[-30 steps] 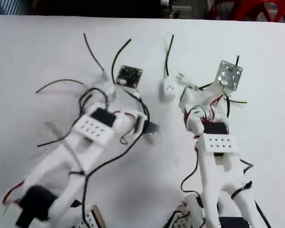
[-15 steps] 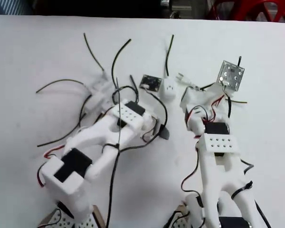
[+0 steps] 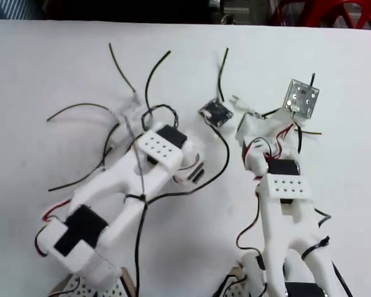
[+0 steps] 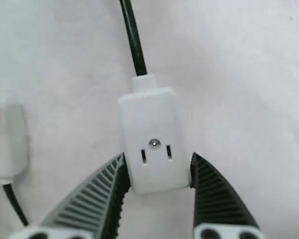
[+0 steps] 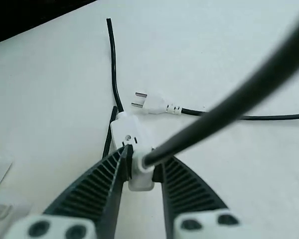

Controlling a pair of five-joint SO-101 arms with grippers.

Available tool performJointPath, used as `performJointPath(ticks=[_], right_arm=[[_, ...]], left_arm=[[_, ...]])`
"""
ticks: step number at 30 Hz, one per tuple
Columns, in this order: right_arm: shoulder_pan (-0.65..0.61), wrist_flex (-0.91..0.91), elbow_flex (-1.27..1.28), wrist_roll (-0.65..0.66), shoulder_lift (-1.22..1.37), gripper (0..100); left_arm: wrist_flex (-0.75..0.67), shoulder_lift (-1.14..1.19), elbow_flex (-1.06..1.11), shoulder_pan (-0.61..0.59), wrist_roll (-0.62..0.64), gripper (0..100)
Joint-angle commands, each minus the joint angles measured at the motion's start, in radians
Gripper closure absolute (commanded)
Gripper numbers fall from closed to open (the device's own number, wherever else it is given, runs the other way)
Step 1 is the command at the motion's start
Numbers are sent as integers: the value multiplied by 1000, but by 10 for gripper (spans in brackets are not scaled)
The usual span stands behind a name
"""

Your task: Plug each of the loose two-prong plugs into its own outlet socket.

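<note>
A white outlet socket on a black cord lies on the white table, and my left gripper is shut on its near end, one finger on each side. In the high view the left wrist's camera board sits to the right of that spot, over the table's middle. My right gripper is shut on a white plug whose thick black cord runs up past the camera. The held plug sits right at another socket; its prongs are hidden. A loose two-prong plug lies just beyond.
A second white socket lies beside the held one. More white pieces and several loose black cords lie at the back left. The right arm stands close to the left wrist, leaving little room between them.
The left arm has swung right, its gripper still at the sockets at the back left. The right arm has kept still.
</note>
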Motion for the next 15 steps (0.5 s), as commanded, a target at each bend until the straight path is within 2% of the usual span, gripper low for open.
performJointPath(ticks=[1,7,11,15], right_arm=[[38,-45,-18,-8,-7,981],[51,-48,-18,-8,-7,981],[51,-48,-18,-8,-7,981],[51,-48,-18,-8,-7,981]], left_arm=[[72,-189,-35,13,-137,924],[121,-277,-3,13,-244,924],[83,-306,100,13,-270,883],[-15,-355,230,13,-311,827]])
